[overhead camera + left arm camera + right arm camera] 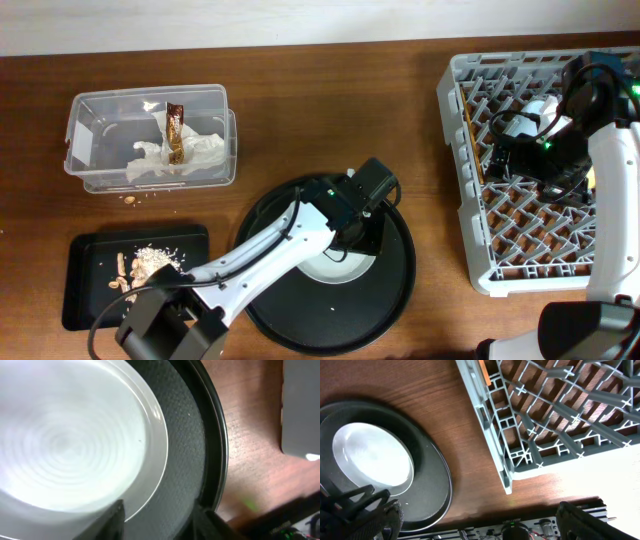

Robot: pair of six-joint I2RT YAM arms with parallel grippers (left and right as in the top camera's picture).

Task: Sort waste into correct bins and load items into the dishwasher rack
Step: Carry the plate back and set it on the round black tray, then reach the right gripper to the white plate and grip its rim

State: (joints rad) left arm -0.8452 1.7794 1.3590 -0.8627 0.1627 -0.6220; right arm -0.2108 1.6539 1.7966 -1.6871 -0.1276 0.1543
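The pale grey plate lies on the round black tray at the table's middle. My left gripper hangs open just over the plate's far edge. In the left wrist view one finger is over the plate and the other is by the tray rim. My right gripper is open and empty above the grey rack, and its wrist view shows nothing between the fingers. The clear tub holds the white napkin and the snack wrapper. The black tray holds the food scraps. Cups and bowl are hidden.
A few crumbs lie on the table between the tub and the black tray. A thin wooden strip runs along the rack's left wall. The rack's corner and the round tray show in the right wrist view.
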